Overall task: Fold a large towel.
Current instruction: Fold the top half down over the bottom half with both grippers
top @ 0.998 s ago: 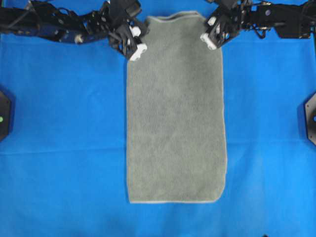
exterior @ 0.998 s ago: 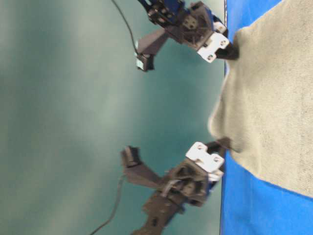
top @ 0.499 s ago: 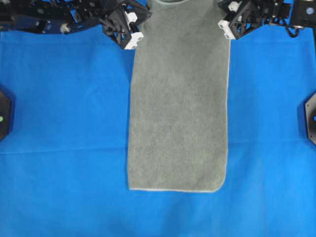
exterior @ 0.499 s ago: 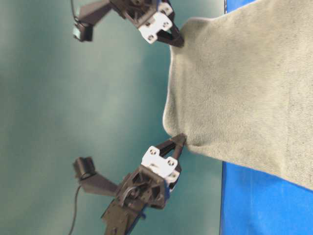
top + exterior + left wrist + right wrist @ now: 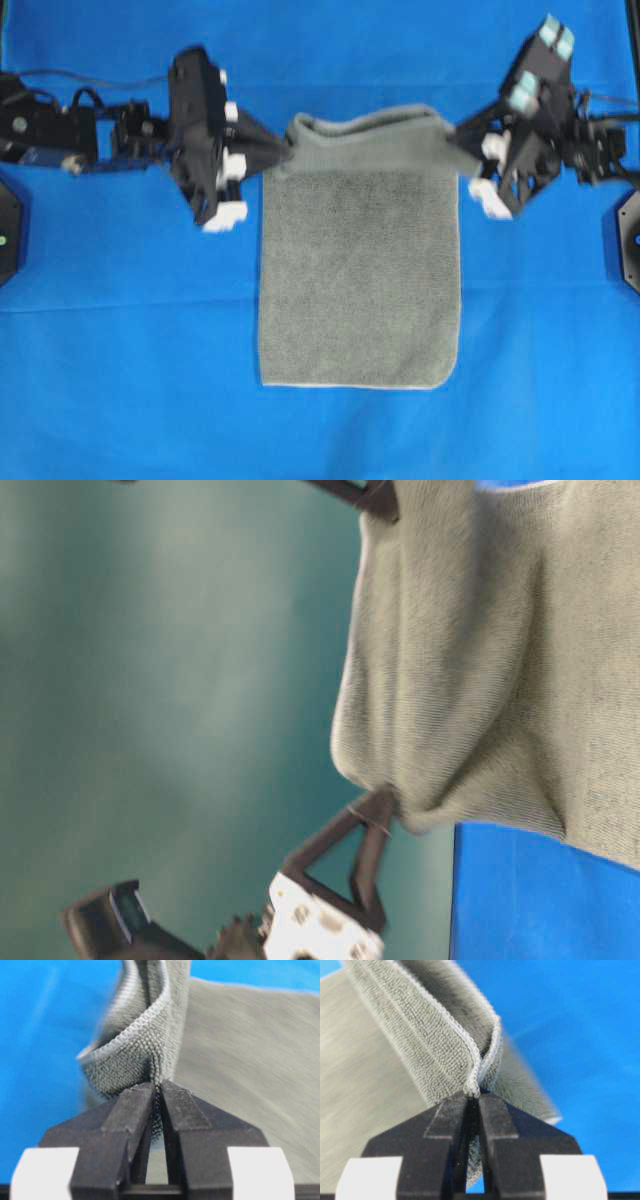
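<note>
While the left gripper pinches one upper corner of the towel, its black fingers press together on the doubled terry with only a thin slit between them. From the left wrist view the pale stitched edge curls up and away just above the fingertips, and the flat grey-green cloth spreads off to the right of the claw over the blue sheet.

Between the two claws, the lifted top edge hangs as a slightly sagging band, folded back toward the rest of the cloth. Below that band the towel lies flat on the sheet, its rounded lower corners well apart from both claws.

Further right, the right gripper nips the other upper corner. Its fingers are likewise squeezed together on the cloth, with two layers of the stitched edge meeting right at the tips and blue sheet showing to the right of the claw.

Seen from table level, the towel drapes in soft folds from both pinched corners.
</note>
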Motion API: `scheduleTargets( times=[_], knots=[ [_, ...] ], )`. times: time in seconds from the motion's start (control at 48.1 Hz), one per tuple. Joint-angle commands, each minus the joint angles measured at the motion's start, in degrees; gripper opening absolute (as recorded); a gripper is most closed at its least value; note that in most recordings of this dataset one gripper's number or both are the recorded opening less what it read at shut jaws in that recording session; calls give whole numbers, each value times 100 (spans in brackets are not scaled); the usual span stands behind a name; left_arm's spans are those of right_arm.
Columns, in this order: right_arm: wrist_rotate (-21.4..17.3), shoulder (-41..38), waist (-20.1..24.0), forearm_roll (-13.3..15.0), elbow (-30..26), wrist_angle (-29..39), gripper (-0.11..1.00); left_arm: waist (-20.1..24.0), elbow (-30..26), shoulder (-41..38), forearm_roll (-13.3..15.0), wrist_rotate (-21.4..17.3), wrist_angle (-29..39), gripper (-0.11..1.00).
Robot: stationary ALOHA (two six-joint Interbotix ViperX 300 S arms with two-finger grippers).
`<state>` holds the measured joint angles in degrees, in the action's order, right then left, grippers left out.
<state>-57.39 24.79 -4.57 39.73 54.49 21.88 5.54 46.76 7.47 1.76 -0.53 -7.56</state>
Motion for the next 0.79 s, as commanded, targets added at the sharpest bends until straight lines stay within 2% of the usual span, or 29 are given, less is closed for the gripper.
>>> scheduleTargets(
  times=[0.0, 0.187, 0.457, 0.686, 0.769],
  knots=[
    [-141, 18, 466, -35, 53, 176, 5, -448, 79, 70, 9, 18, 79, 6],
    [-703, -404, 1213, -53, -35, 167, 5, -1301, 26, -299, 9, 167, 79, 6],
    [-1274, -1257, 2109, -53, -439, 114, 5, -2145, -149, -826, 18, 571, 105, 6],
    [-1310, -1679, 2197, -53, -642, 35, 5, -2224, -255, -949, 18, 589, 105, 8],
    [-1318, -1714, 2197, -53, -668, -62, 5, -2224, -316, -1011, 18, 580, 105, 15]
  ],
)
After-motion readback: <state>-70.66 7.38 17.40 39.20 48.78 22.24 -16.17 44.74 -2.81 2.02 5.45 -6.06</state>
